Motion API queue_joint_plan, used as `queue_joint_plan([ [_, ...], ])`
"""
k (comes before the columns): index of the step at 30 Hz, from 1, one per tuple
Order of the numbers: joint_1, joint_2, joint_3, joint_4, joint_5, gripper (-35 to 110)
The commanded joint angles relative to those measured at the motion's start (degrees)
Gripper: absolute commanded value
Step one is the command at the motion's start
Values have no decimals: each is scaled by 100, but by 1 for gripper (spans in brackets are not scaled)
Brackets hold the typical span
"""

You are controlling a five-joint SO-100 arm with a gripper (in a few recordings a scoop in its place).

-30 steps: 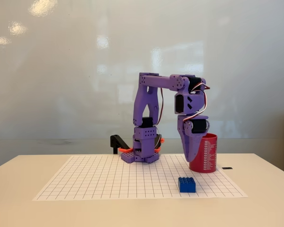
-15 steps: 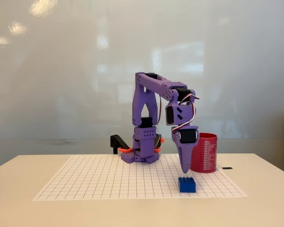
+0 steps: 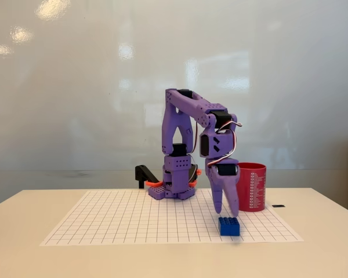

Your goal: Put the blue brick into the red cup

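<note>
Right now the purple hand (image 3: 225,214) hangs point-down with its two fingers spread wide, tips just above the studs of the blue brick (image 3: 229,226), which sits directly beneath it on the gridded sheet (image 3: 116,223) covering the tabletop (image 3: 23,255). Nothing is gripped yet; the brick rests flat and free. The red cup (image 3: 252,186) stands upright behind the hand and off to its right in the fixed view, near but apart from both hand and brick.

My worry is the alignment. From this side-on angle it is hard to tell whether the fingers really straddle the brick or whether one tip is set to land on the studs. If a tip comes down on top, it would likely press the brick into the sheet or kick it sideways, and the smooth plastic could slide across the paper. A shallow pinch on the upper edge could also let the brick twist out during the lift.

The cup is the second risk: it sits close enough that a swing toward it at low height could clip its wall and tip or shove it. Carrying the brick well above the rim before releasing looks the safer course
</note>
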State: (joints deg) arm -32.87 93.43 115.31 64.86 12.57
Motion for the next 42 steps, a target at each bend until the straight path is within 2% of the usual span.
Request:
queue_joint_plan([
  [1,0,-299,0,9,-105,56],
  [5,141,-694,70,-211,-378,55],
  [9,264,-844,9,-281,-800,48],
  [10,308,-844,0,-325,-914,42],
  [13,334,-923,-105,-325,-1380,2],
  [14,334,-932,-114,-316,-1485,0],
  [25,448,-668,79,-545,-1362,-1],
  [30,1020,132,-97,-589,-1283,-1],
  [36,1837,1556,-1195,255,-1775,-1],
  [42,1222,3085,-1573,1670,-2505,-1],
])
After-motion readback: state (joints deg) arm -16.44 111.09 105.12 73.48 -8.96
